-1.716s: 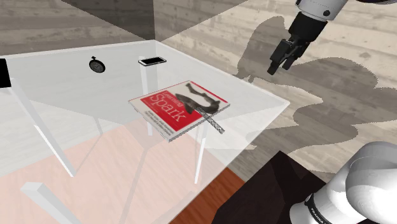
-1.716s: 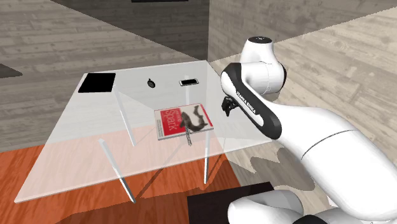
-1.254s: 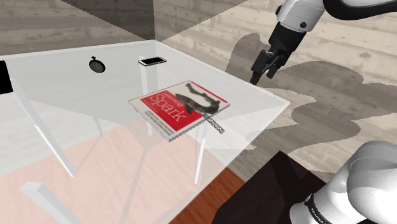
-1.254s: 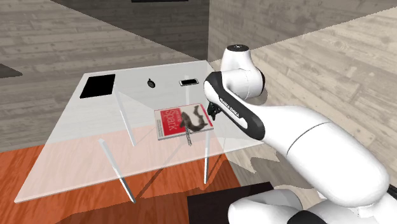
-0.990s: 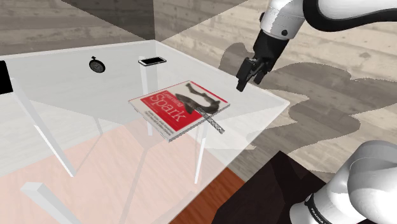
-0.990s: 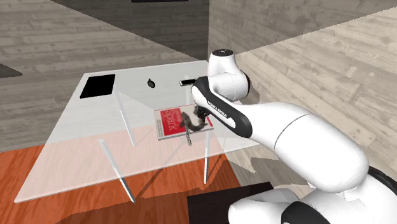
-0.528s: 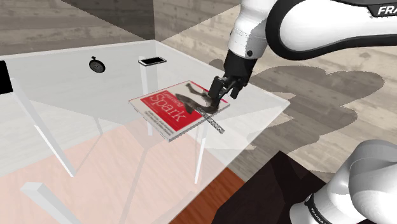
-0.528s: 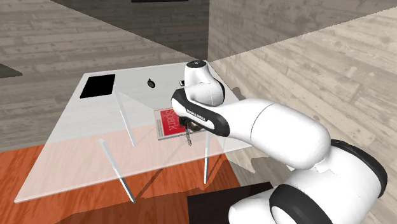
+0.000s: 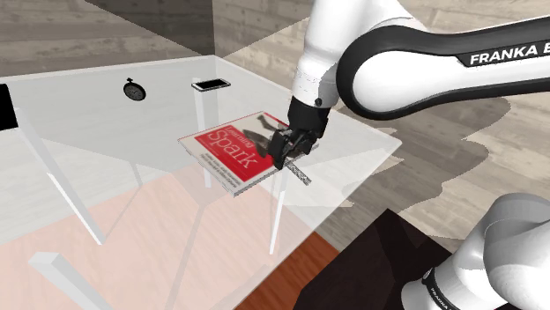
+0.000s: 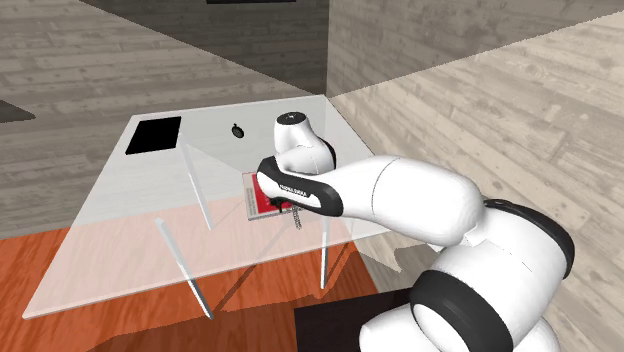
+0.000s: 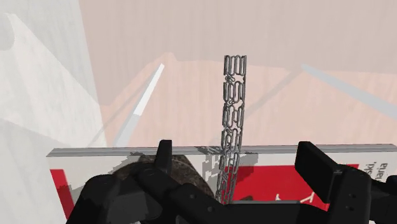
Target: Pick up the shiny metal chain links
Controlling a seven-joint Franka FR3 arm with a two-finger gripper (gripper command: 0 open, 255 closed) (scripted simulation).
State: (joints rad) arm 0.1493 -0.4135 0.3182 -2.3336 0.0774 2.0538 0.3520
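Grey chain links [image 11: 232, 114] lie straight, overlapping book [image 9: 220, 150].

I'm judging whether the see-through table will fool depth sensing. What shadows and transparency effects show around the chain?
Shoulder view: the arm's shadow falls on the plank wall beyond the table, whose clear top shows its legs beneath. Wrist view: the chain runs off the book and seems to float over the floor, between the open hand's fingers.

Metal chain [image 11: 232, 121], clear glass table [image 9: 97, 132]
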